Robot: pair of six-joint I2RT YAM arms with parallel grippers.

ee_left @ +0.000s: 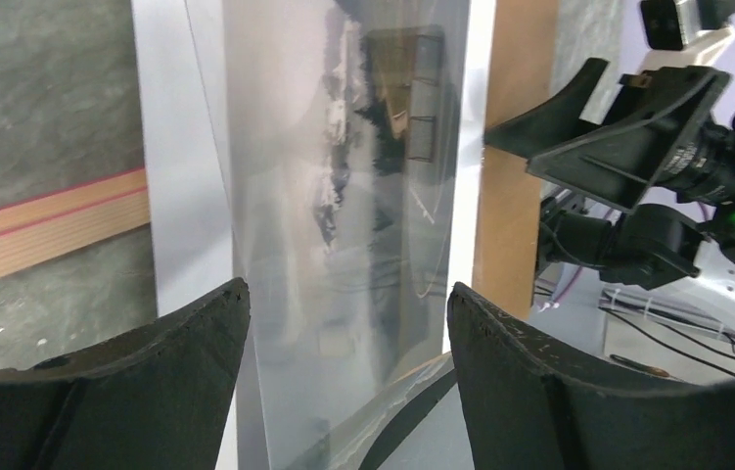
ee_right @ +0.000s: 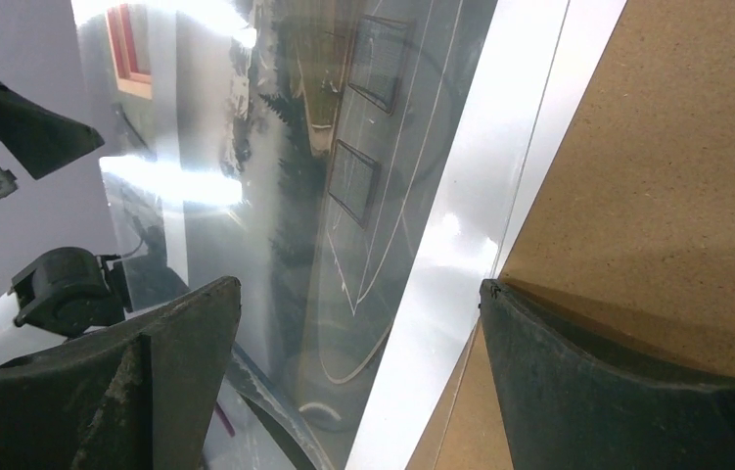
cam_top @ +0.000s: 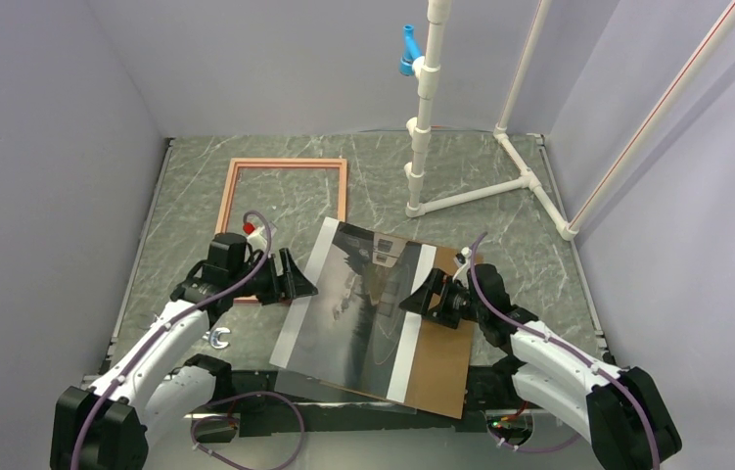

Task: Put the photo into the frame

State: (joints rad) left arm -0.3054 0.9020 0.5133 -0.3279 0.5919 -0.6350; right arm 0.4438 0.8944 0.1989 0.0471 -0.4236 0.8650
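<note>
The photo (cam_top: 353,304), a dark cloudy landscape with white bands on two edges, lies face up and skewed in the middle of the table, partly on the brown backing board (cam_top: 443,362). The salmon frame (cam_top: 285,163) lies flat at the back left, partly under the photo. My left gripper (cam_top: 306,283) is open and empty at the photo's left edge. My right gripper (cam_top: 414,299) is open and empty over the photo's right white band. In the left wrist view the gripper (ee_left: 348,294) faces the photo (ee_left: 344,176), the board (ee_left: 515,147) and the frame (ee_left: 40,230). In the right wrist view the gripper (ee_right: 359,286) straddles the photo (ee_right: 344,147) and the board (ee_right: 676,147).
A clear sheet edge (cam_top: 344,390) shows under the photo's near corner, past the table's front edge. A white pipe stand (cam_top: 422,137) with a blue clip (cam_top: 408,49) stands at the back right. A small metal part (cam_top: 218,340) lies by the left arm. Walls close in the sides.
</note>
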